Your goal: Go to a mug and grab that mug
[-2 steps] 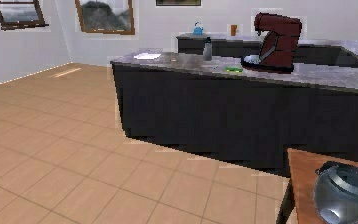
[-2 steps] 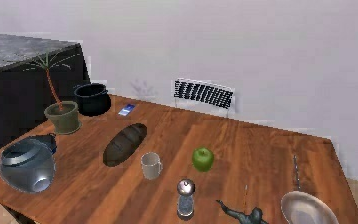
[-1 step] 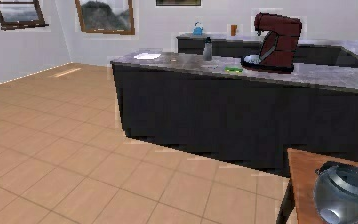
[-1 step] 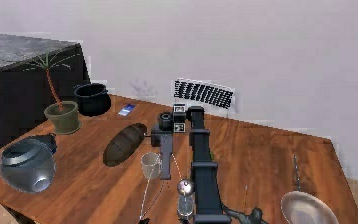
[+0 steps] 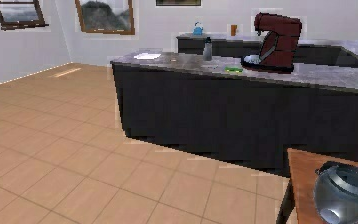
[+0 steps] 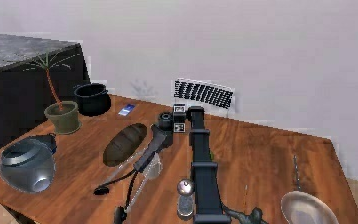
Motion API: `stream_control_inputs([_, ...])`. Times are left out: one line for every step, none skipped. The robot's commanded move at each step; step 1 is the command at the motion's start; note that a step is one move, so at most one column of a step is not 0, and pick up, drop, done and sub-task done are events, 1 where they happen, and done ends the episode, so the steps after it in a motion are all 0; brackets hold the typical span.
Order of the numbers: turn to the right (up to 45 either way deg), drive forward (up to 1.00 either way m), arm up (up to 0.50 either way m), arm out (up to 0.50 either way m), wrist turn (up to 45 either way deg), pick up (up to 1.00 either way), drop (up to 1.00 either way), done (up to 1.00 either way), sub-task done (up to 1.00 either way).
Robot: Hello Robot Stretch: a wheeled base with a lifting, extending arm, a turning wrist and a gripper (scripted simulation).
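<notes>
In the arm side view the dark arm bar (image 6: 202, 165) rises over a wooden table (image 6: 257, 160). At its far end, left of the white marked squares, sits the gripper (image 6: 155, 147), its thin fingers (image 6: 147, 158) slanting down to the left. A brown oval loaf-like thing (image 6: 124, 143) lies just left of the fingers. A small clear glass-like thing (image 6: 152, 170) stands on the table below them. I cannot tell whether the gripper holds anything. No shape here reads clearly as a mug.
The table also bears a grey kettle (image 6: 27, 165), potted plant (image 6: 62, 113), black pot (image 6: 92, 98), shaker (image 6: 185, 195) and metal pan (image 6: 307, 208). Ahead, a dark kitchen island (image 5: 207, 105) carries a red coffee machine (image 5: 277, 45); tiled floor (image 5: 57, 150) lies open on the left.
</notes>
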Motion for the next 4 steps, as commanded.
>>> stream_control_inputs([0.0, 0.0, 0.0, 0.0, 45.0, 0.0, 0.0, 0.0, 0.0])
stream_control_inputs([0.0, 0.0, 0.0, 0.0, 45.0, 0.0, 0.0, 0.0, 0.0])
stream_control_inputs([0.0, 0.0, 0.0, 0.0, 21.0, 0.0, 0.0, 0.0, 0.0])
stream_control_inputs([0.0, 0.0, -0.3, 0.0, 0.0, 0.0, 0.0, 0.0, 0.0])
